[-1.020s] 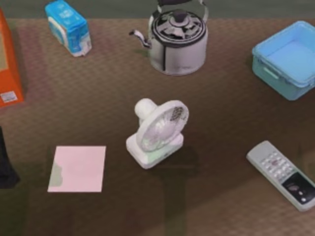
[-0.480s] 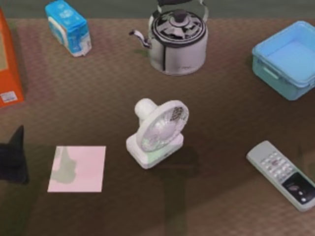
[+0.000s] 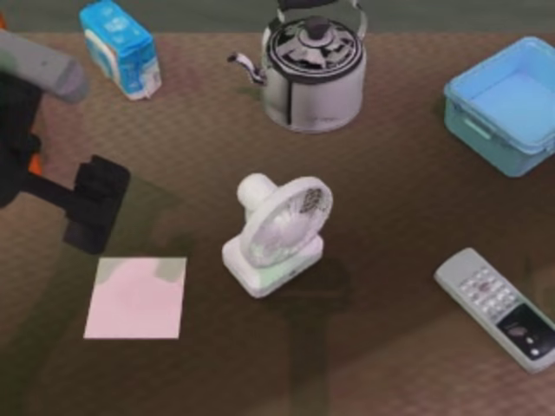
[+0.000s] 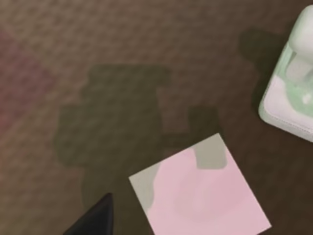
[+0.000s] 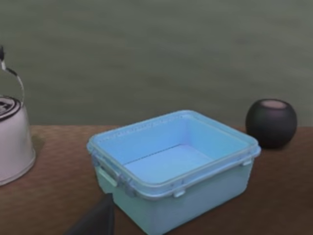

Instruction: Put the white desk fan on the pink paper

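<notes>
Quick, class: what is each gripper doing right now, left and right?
Left gripper: holds nothing, above the table, fingers cannot be told.
Right gripper: not seen from above; cannot be told.

The white fan stands upright on its rectangular base near the table's middle, round grille tilted upward, just right of the flat pink paper, not touching it.

A rendered household-like scene: a brown worktop with a kettle, a remote control and a blue plastic tub.
</notes>
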`<state>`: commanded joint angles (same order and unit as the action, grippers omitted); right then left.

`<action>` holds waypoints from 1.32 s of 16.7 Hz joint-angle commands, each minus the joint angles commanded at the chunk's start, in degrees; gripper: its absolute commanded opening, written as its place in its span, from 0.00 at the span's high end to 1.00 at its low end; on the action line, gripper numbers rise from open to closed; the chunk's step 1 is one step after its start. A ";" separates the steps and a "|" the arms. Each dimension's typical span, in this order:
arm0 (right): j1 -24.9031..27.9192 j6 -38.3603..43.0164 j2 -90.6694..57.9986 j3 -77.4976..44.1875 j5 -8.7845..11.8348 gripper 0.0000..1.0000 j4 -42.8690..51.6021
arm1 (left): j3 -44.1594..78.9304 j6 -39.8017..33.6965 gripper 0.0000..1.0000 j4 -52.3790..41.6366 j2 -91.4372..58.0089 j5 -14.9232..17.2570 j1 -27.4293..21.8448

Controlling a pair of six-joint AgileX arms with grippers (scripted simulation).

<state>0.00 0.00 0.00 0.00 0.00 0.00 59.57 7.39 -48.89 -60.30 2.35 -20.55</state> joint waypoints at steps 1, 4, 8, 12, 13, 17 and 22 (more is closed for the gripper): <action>0.00 0.00 0.00 0.00 0.00 0.00 0.00 | 5.86 0.53 0.00 -4.12 -5.69 0.00 -1.78; 0.00 0.00 0.00 0.00 0.00 0.00 0.00 | 23.46 1.98 0.00 -15.88 -22.56 -0.16 -6.93; 0.00 0.00 0.00 0.00 0.00 0.00 0.00 | 45.32 3.52 0.00 -29.25 -43.14 -0.73 -12.90; 0.00 0.00 0.00 0.00 0.00 0.00 0.00 | 62.47 4.51 0.00 -38.83 -59.10 -1.47 -17.24; 0.00 0.00 0.00 0.00 0.00 0.00 0.00 | 65.60 4.67 0.00 -40.52 -62.04 -1.64 -18.01; 0.00 0.00 0.00 0.00 0.00 0.00 0.00 | 72.25 4.99 0.00 -44.08 -68.51 -2.05 -19.66; 0.00 0.00 0.00 0.00 0.00 0.00 0.00 | 72.25 4.96 0.00 -44.03 -68.57 -2.01 -19.40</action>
<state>0.00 0.00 0.00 0.00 0.00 0.00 131.82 12.35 -92.92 -128.87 0.33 -39.95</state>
